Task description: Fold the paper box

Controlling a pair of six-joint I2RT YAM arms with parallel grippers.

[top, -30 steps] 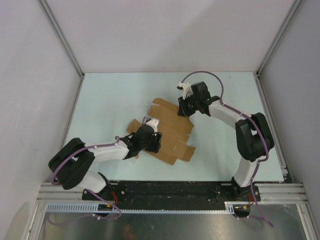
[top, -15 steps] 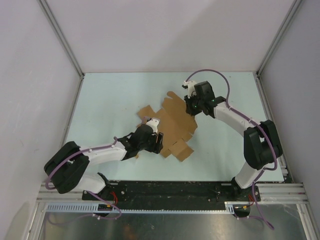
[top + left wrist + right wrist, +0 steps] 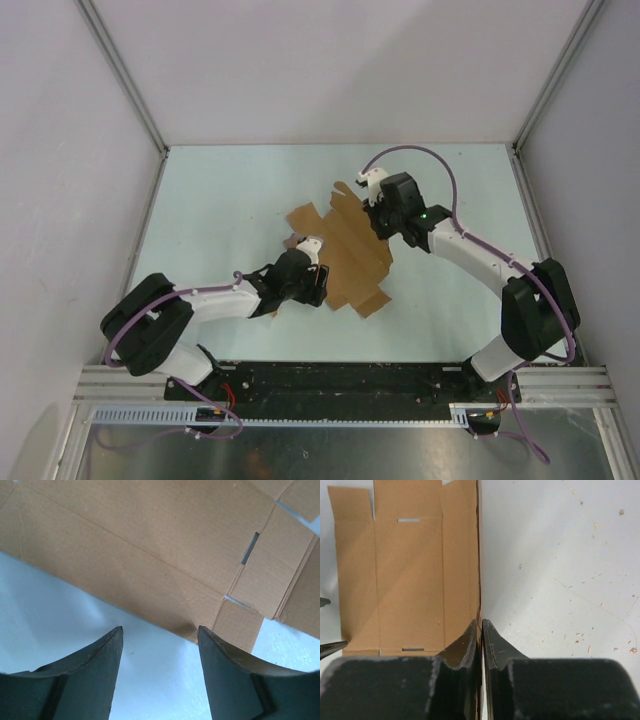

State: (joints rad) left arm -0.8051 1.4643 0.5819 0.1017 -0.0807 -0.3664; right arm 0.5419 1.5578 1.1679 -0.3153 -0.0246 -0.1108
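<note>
The paper box [image 3: 345,250] is a flat brown die-cut sheet with tabs and slots, lying mid-table. My right gripper [image 3: 377,220] is at the sheet's far right edge. In the right wrist view the gripper [image 3: 480,622] is shut on that thin edge, and the paper box [image 3: 405,580] spreads to its left. My left gripper [image 3: 319,288] is at the sheet's near left side. In the left wrist view the gripper [image 3: 159,628] stands open over bare table, just short of the edge of the paper box [image 3: 150,555], with nothing between its fingers.
Pale walls with aluminium posts [image 3: 125,75] close in the table on three sides. A black rail [image 3: 340,380] with both arm bases runs along the near edge. Small crumbs [image 3: 580,635] dot the table to the right of the sheet.
My right gripper has shut on the sheet's edge. The sheet has turned and shifted to the right and away from the left arm. The left gripper stays open in about the same place.
</note>
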